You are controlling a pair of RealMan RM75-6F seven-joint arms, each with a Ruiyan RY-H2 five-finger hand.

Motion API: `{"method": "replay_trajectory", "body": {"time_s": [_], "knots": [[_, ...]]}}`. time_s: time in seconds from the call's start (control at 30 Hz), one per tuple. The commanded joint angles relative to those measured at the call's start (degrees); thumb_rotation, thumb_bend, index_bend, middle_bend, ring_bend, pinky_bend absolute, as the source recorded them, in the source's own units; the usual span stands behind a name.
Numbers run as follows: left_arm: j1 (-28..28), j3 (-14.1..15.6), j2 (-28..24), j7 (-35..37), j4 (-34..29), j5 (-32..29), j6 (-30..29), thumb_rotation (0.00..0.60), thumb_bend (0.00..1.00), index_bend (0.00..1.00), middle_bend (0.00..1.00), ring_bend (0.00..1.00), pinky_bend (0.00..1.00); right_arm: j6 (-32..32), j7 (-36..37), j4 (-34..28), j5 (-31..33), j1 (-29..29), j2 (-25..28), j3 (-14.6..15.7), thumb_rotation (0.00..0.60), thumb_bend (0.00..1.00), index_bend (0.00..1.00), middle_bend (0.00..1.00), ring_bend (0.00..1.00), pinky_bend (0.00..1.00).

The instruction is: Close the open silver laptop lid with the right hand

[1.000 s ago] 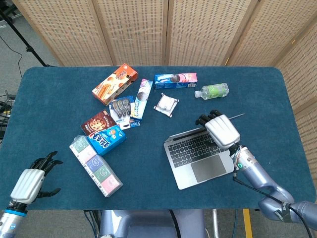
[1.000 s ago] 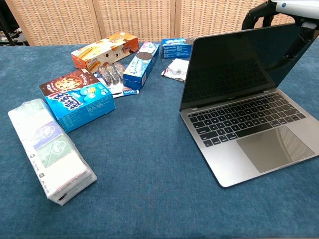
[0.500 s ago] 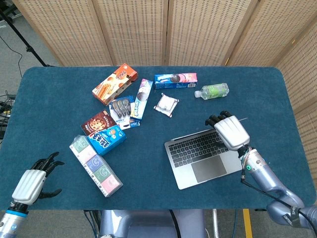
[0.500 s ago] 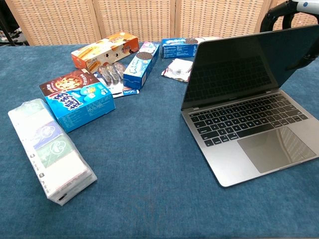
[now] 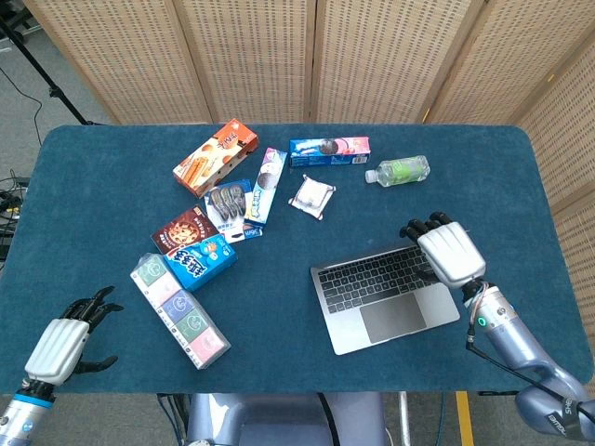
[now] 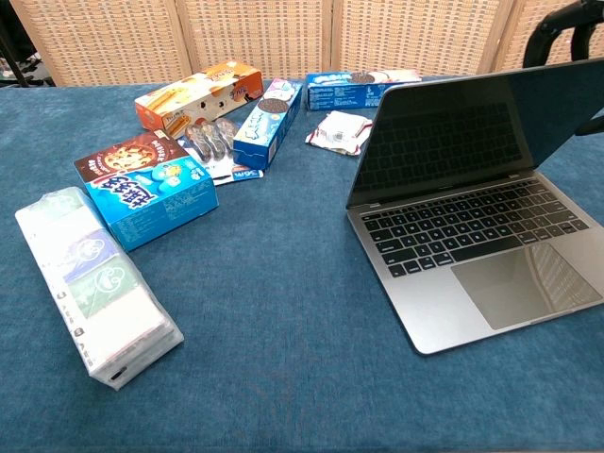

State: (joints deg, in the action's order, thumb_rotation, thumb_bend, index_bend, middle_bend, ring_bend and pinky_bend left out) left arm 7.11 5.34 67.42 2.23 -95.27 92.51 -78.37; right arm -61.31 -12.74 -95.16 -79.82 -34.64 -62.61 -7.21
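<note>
**Right hand at the open laptop lid**

Table (image 5: 84, 186): blue cloth. Silver laptop (image 5: 386, 297), lid up, lies just left of and below the right hand (image 5: 449, 254), whose dark fingers curl over the lid's top edge. Left hand (image 5: 63, 339), far to the left, hovers empty with fingers spread.
</note>
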Motion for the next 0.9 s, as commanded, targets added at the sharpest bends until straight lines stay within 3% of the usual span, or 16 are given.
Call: {"method": "replay_trajectory", "body": {"time_s": [0.03,0.9], "knots": [[0.0,0.05,0.0,-0.02,-0.04,0.07,-0.02,0.6,0.01,0.28,0.13,0.21,0.18,-0.46,0.07,-0.4,-0.19,0.64,0.53,0.4,0.6,0.02,0.32,0.32,0.47,0.26],[0.2,0.78,-0.29,-0.25,-0.57,0.87,0.35,0.6,0.01,0.28,0.13,0.21,0.18,-1.79,-0.16,0.25,-1.08,5.81,-0.35,4.53,0.6,0.02,0.3,0.3,0.46,0.26]]}}
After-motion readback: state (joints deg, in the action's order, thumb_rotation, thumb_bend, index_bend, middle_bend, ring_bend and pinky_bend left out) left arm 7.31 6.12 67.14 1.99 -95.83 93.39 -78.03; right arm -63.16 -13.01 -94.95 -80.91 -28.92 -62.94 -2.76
